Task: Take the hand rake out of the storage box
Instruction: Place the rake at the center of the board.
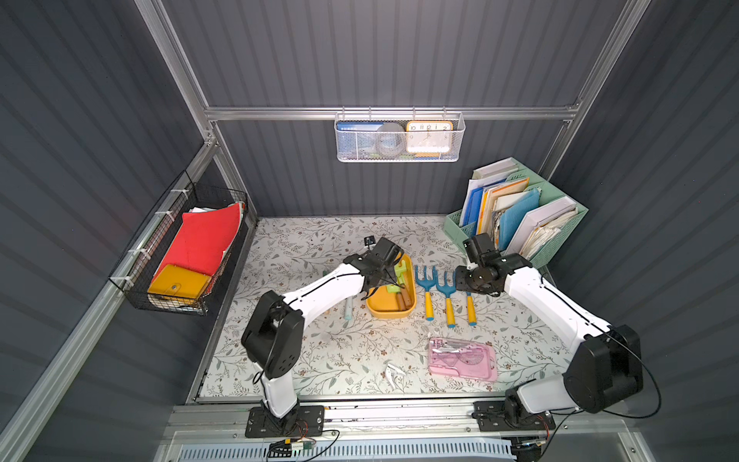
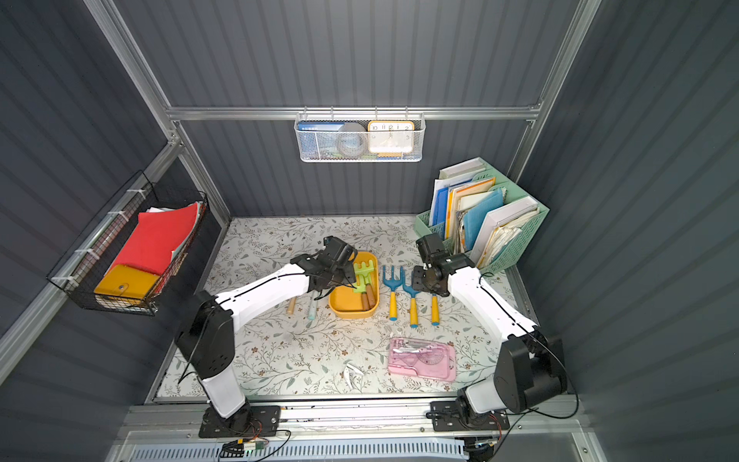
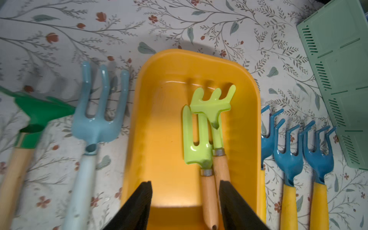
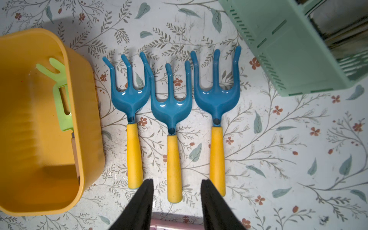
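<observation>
Since the hand rake (image 3: 213, 103) shares the storage box (image 3: 157, 123) with a lime fork (image 3: 196, 143) on a similar wooden handle, the step in hand, judged to be the reach for a grasp, wants care.

Left gripper (image 3: 185, 182): claw spread, holding nothing, hovering over the box. It should straddle the rake's handle alone, close on bare wood behind the ferrule, then lift straight up so the head clears the fork it overlaps.

Location: the rake (image 2: 366, 269) lies inside the box, along its right wall in both top views.

Orientation: long axis along the box's length, near vertical in frame. Tined head toward the upper edge, handle end toward the lower.

Right gripper (image 4: 177, 180): claw spread, empty, above the yellow handle of the middle blue fork (image 4: 171, 107), outside the box.
</observation>
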Motion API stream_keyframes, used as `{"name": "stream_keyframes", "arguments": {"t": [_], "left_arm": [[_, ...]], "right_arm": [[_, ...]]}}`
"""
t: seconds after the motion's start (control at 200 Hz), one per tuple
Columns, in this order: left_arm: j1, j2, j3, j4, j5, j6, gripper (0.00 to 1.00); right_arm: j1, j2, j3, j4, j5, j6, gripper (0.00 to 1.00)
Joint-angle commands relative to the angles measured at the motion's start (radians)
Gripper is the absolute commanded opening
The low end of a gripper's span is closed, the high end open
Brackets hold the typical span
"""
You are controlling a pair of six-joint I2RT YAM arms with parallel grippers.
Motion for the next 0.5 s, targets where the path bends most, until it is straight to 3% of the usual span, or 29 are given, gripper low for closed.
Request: {"name": "stream_keyframes", "arguments": {"t": [0.0, 0.205, 0.495], "left_arm": [[-0.035, 0.081, 0.079, 0.007, 0.010, -0.070, 0.57], [-0.055, 0.213, 0.147, -0.009, 0.026, -0.108, 0.53], [-0.055, 0.243, 0.131, 0.006, 0.039, -0.110, 0.46]], "right_arm": [[0.011, -0.047, -0.047, 0.026, 0.023, 0.075, 0.44], [0.018, -0.102, -0.077, 0.034, 0.033, 0.070, 0.45], [0.018, -0.101, -0.101, 0.053, -0.015, 0.072, 0.45]]}}
